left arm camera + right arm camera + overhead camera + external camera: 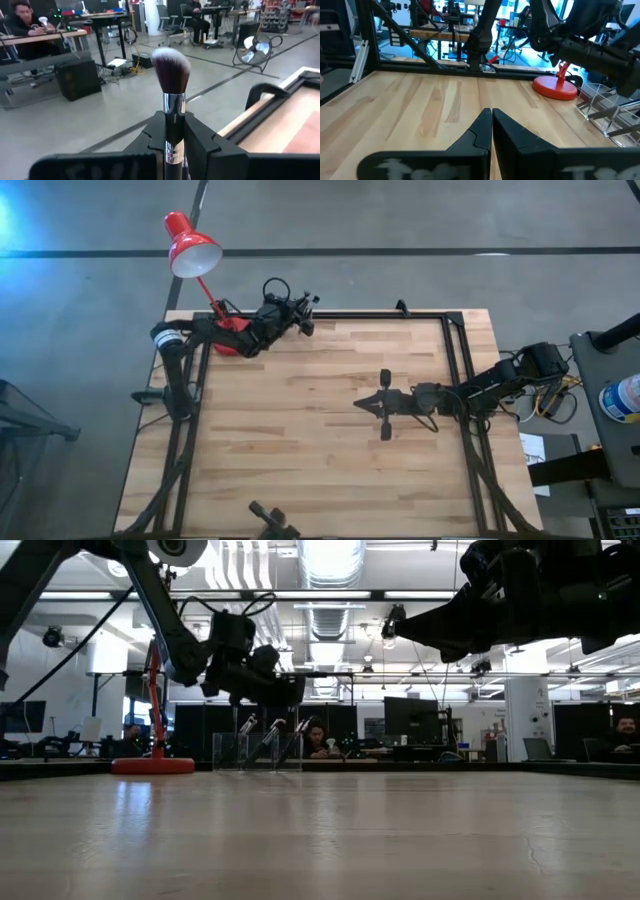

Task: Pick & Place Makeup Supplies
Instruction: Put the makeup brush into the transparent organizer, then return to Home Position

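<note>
Beyond the wooden counter (pixel 300 430) lies an open workshop with desks and seated people. At the counter's far edge in the low view, beside the red lamp's base (pixel 153 766), stands a clear organizer (pixel 258 751) with a few brushes leaning in it. Left end effector (pixel 172 137), upper left of the high view, grips a makeup brush (pixel 171 75), long axis across its fingers, bristles pointing up. Right end effector (pixel 491 122) hovers closed, centre-right.
</note>
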